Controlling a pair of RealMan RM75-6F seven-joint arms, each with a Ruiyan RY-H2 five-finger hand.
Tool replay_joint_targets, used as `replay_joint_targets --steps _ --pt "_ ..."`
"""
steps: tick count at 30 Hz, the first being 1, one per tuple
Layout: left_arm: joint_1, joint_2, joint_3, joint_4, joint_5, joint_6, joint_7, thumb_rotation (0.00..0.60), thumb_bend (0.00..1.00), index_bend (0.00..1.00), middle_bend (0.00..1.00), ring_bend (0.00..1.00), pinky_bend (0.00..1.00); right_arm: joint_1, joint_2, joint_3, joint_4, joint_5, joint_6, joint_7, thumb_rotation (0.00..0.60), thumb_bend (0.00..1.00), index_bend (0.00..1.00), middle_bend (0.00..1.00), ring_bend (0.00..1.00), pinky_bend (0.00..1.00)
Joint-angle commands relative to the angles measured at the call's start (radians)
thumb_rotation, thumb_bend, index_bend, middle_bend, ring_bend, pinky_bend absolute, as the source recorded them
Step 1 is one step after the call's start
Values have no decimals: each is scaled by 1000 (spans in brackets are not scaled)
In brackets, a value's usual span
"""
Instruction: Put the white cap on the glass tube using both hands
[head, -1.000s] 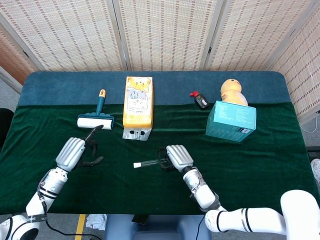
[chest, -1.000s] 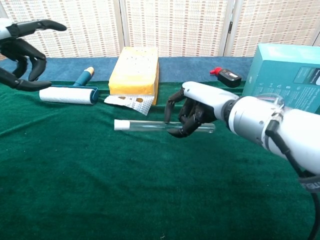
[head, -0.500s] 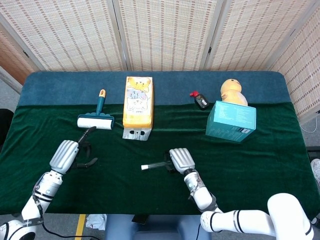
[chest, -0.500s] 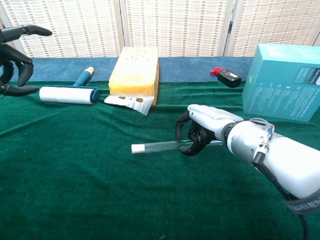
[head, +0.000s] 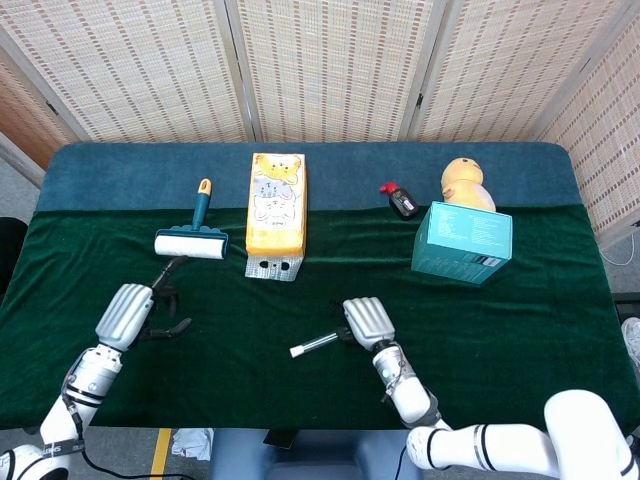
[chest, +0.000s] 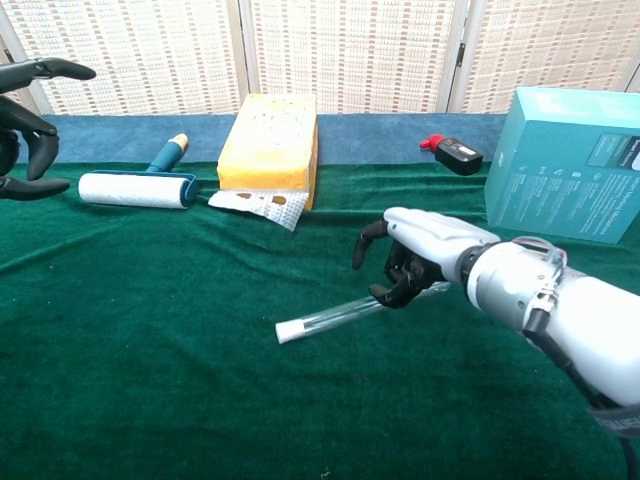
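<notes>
From the head view, the right hand (head: 366, 321) sits at lower centre of the frame with its fingers curled over one end of the glass tube (head: 318, 344). The tube slants down-left on the cloth, and the white cap (head: 297, 351) already sits on its free end. The left hand (head: 135, 310), at lower left, holds nothing, its fingers apart. So the capping looks done, and the step in hand is most likely setting the tube down. The next move calls for the right hand to loosen without rolling the tube. The surface is a dark green velvet cloth (head: 520, 320) with a blue strip along the far edge. On it are a lint roller (head: 192, 240), a yellow cat-print box (head: 276, 204) with a blister pack (head: 273, 268) at its near end, a teal box (head: 463, 242), a yellow toy (head: 467, 183) and a small black and red object (head: 401, 199). Woven screens close the background.

From the chest view, the right hand (chest: 420, 258) at centre right pinches the tube (chest: 345, 310) near its far end. The capped tip (chest: 288, 331) lies on the cloth at lower centre. Whether the gripped end is raised I cannot tell. The left hand (chest: 32, 110) hangs at the upper left edge, spread and empty, well apart from the tube.
</notes>
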Motion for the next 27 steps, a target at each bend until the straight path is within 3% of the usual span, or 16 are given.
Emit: replay_joint_targets --steps 1,5,7,9,10,15,17,21,27 --pt "13 11 0 12 -22 1 10 600 314 0 706 568 706 -22 54 5 -54 -41 36 7 600 462 298 930 1000 1000" --pt "44 55 6 10 -104 -19 57 600 317 8 670 523 618 -83 183 -11 -179 -128 136 9 600 462 294 895 1000 1000" --pt "65 64 6 16 -138 -4 96 600 325 46 627 487 557 -118 253 -28 -235 -171 180 15 600 461 295 827 999 1000" --pt "96 62 5 29 -177 29 134 600 338 91 599 456 510 -162 338 -52 -289 -219 223 33 600 460 295 694 917 963" --pt "108 63 6 34 -191 39 149 600 343 120 584 436 485 -181 374 -64 -309 -242 236 46 600 460 295 642 862 923" --pt "171 77 27 54 -225 93 228 600 345 144 460 316 344 -291 550 -140 -366 -396 323 143 600 460 277 271 324 352" --pt "196 80 35 55 -226 120 250 600 345 116 394 260 282 -338 604 -173 -365 -458 361 192 600 461 228 186 204 197" --pt "245 81 47 38 -206 185 262 600 344 77 291 169 183 -425 672 -222 -345 -533 430 272 600 461 144 95 106 105" --pt "309 79 74 -10 -148 271 287 600 345 66 265 156 135 -541 712 -266 -297 -593 517 367 600 461 116 64 69 55"
